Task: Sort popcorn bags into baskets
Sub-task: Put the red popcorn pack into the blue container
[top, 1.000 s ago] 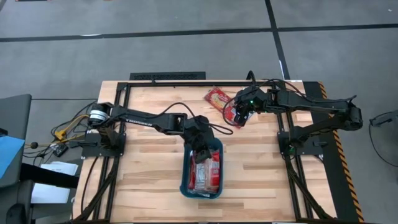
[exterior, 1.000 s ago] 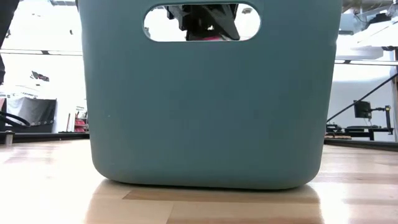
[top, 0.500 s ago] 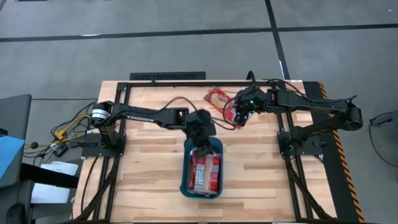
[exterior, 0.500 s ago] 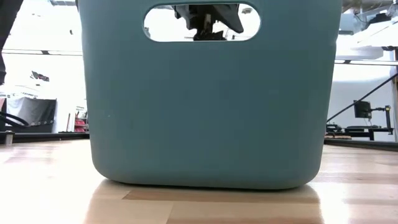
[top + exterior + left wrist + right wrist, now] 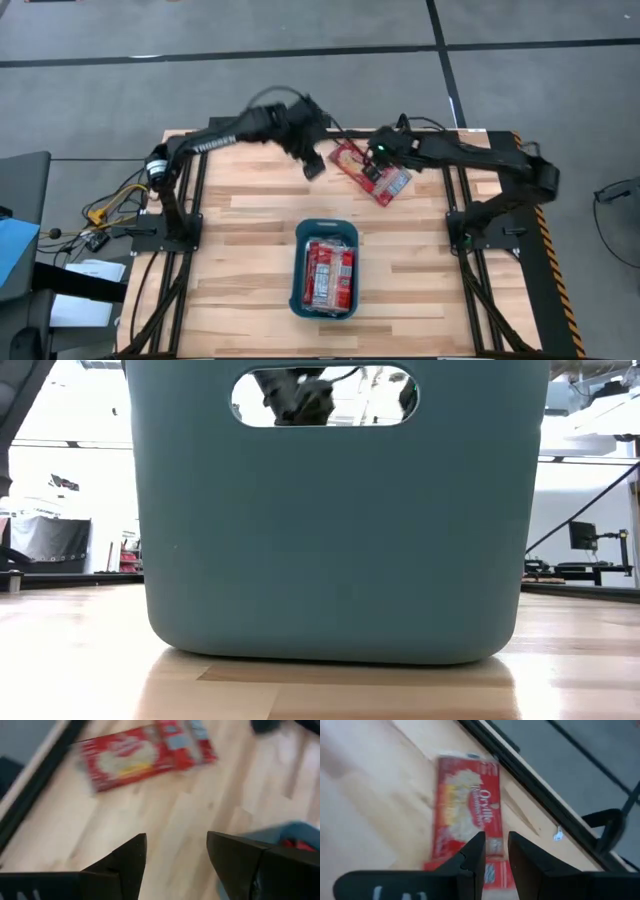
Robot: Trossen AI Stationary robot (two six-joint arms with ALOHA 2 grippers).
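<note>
The teal basket [image 5: 297, 270] stands mid-table and fills the low view [image 5: 330, 540]; several red popcorn bags [image 5: 328, 275] lie flat inside it. Two more bags lie flat on the wood near the far edge, one [image 5: 349, 155] beside the other [image 5: 392, 183]. My left gripper [image 5: 312, 168] hangs open, just left of them; its wrist view shows them ahead [image 5: 145, 752]. My right gripper [image 5: 376, 160] is over the pair, fingers a narrow gap apart [image 5: 495, 837], with nothing between them. One bag [image 5: 467, 805] lies beyond those fingers, the other [image 5: 492, 870] below them.
A black frame rail [image 5: 270, 122] runs along the table's far edge, close behind the two loose bags. Cables trail from both arms. Bare wood lies to the left and right of the basket. The basket's corner [image 5: 300, 830] shows in the left wrist view.
My left gripper has risen out of the basket and swung toward the far edge, ending beside the two loose bags. My right gripper has shifted slightly toward the far left, over those bags. The bag that was under it now lies less covered.
</note>
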